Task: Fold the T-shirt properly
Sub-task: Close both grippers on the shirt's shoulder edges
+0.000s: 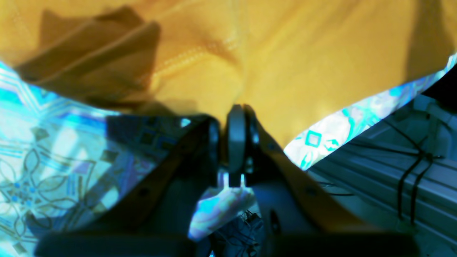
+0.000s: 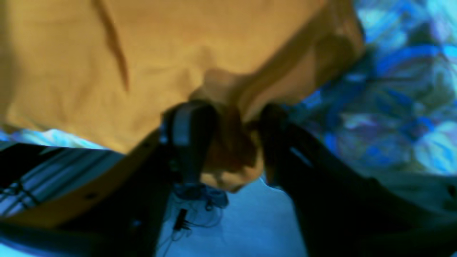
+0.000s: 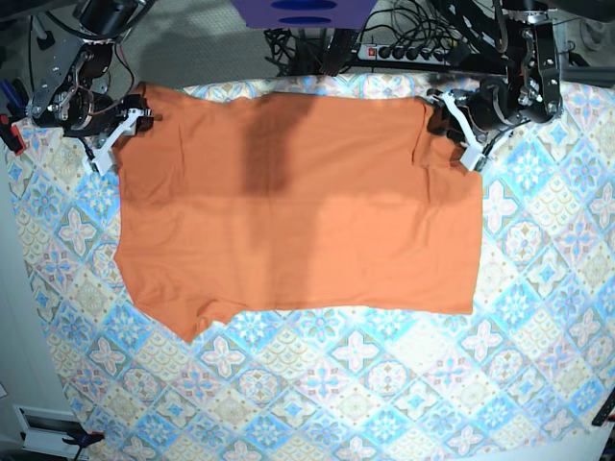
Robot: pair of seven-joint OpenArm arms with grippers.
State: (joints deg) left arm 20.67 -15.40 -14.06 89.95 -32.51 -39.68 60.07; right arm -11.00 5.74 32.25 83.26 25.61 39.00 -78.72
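One patterned cloth [image 3: 317, 384] is seen covering the table, with the orange T-shirt [image 3: 298, 230] spread flat across its far half. Its far right corner is pinched by the left tool [image 1: 232, 117], jaws narrow; fabric at the far left corner is bunched between the half-parted right tool [image 2: 228, 121].

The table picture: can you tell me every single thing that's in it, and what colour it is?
T-shirt: one, orange, spread across the far half of the table.
Tablecloth: one, blue, pink and cream tiles, under the shirt.
Power strip: one, black, behind the table among cables.
Purple thing: one, top middle, cut off by the edge.
Left gripper: one, black, shut on the shirt's far corner.
Right gripper: one, black, around bunched shirt fabric at the other far corner.
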